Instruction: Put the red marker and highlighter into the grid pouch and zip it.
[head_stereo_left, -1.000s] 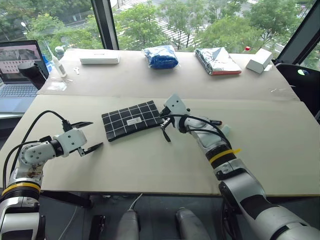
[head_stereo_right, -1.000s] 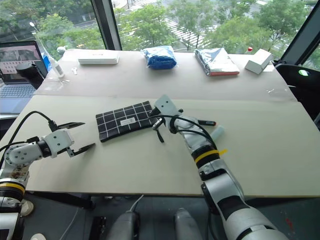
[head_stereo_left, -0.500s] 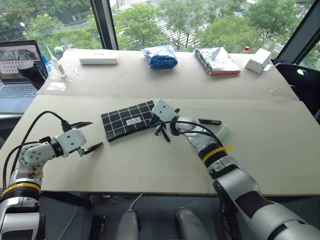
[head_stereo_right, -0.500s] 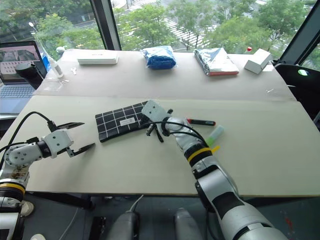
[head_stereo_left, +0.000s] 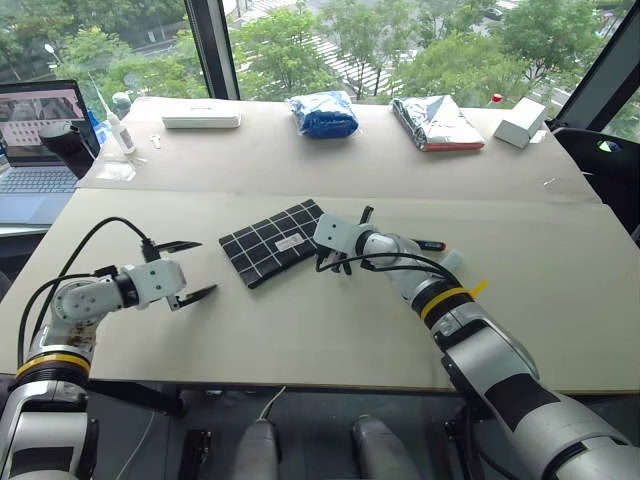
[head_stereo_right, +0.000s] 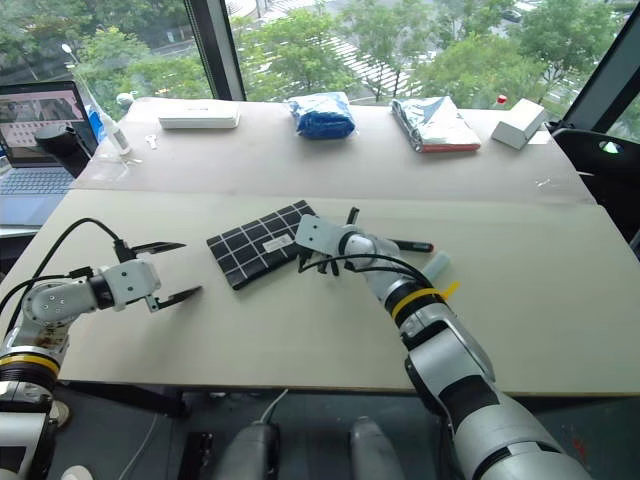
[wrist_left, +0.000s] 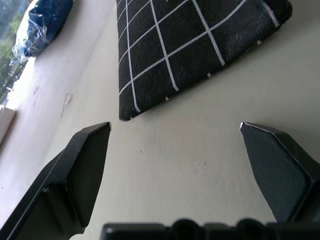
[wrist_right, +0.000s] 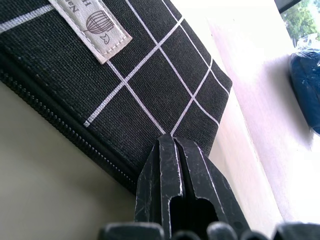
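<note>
At the middle of the near table (head_stereo_left: 300, 340), the right gripper (wrist_right: 172, 142) has its two fingers pressed together, tips against the right end of the grid pouch (head_stereo_left: 275, 242); whether they pinch anything I cannot tell. The pouch lies flat, its long axis slanting from near-left to far-right across the table, with the white label (wrist_right: 90, 25) face up. In the right wrist view the zipper along its near edge looks closed, so nothing inside can be seen. Just behind the right wrist lies the red marker (head_stereo_left: 430, 245), long axis running left to right, and beside it the highlighter (head_stereo_left: 450, 261), both on the table outside the pouch. Left of the pouch, well apart from it, the left gripper (head_stereo_left: 195, 270) hovers with its fingers spread wide. Its wrist view shows the pouch's left corner between the fingertips, farther off, untouched.
</note>
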